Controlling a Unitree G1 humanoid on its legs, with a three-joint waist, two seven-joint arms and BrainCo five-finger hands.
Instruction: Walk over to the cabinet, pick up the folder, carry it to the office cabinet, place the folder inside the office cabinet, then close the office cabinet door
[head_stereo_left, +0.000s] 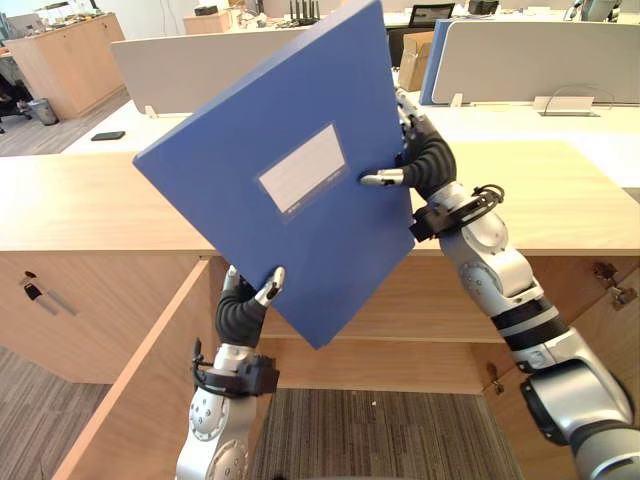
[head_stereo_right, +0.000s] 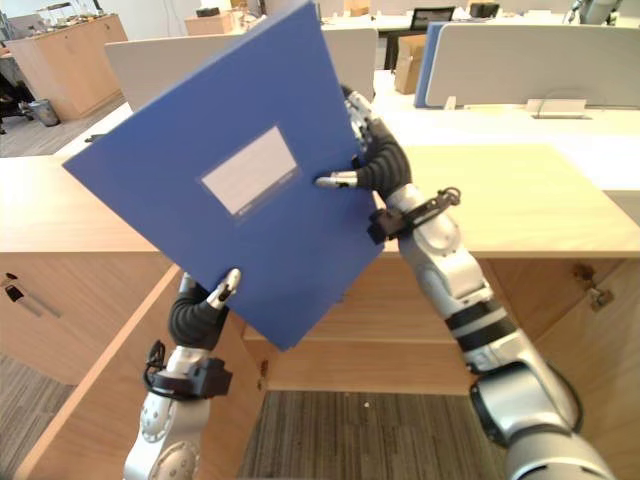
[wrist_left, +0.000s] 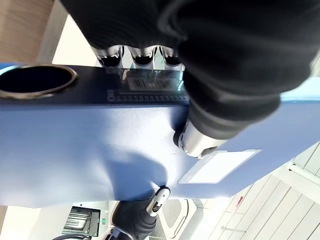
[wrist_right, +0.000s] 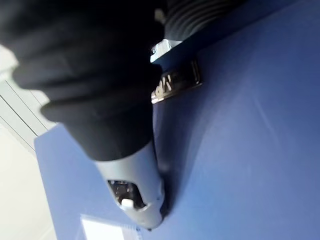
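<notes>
Blue folder (head_stereo_left: 320, 250) over wooden cabinet top (head_stereo_left: 80, 200); grey partitions (head_stereo_left: 530, 60) behind

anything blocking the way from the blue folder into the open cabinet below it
Nothing visible does. The left hand pinches the flat blue folder before the light wooden cabinet's open compartment, whose doors stand wide. The folder hides part of the opening.

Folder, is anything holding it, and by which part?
The left hand holds the folder, tilted: it pinches its spine edge near the lowest corner, the right hand is open at the opposite edge, thumbs on the front cover.
</notes>
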